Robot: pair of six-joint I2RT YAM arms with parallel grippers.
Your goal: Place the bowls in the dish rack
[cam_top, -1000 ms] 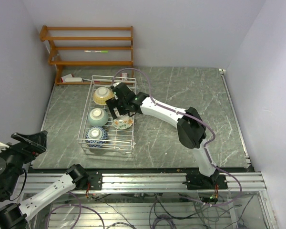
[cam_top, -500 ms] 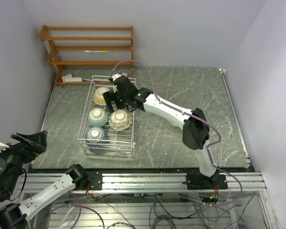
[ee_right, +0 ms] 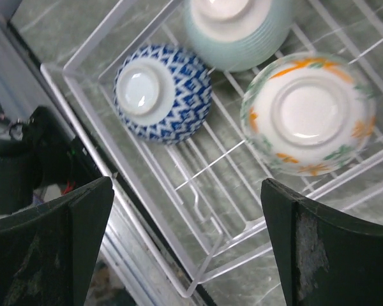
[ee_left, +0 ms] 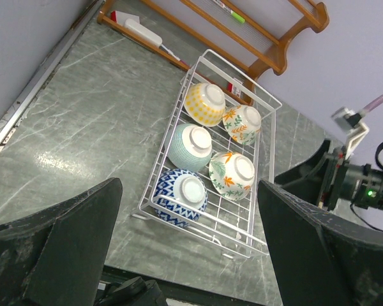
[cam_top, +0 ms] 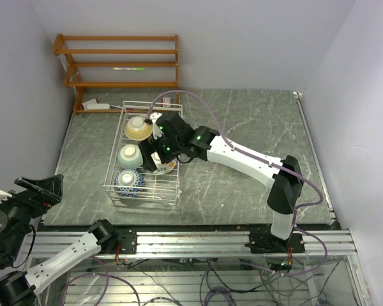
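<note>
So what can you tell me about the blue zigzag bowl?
The blue bowl is small, round and shiny like glazed ceramic, covered in blue-and-white zigzags. It sits upside down, its pale foot ring facing up, on the wires of the white dish rack, in a corner, next to the mint green bowl.

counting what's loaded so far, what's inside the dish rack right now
Five upturned bowls in the dish rack: yellow bowl, far floral bowl, mint bowl, near floral bowl, blue bowl. One near corner slot is bare. Anything under them is covered.
</note>
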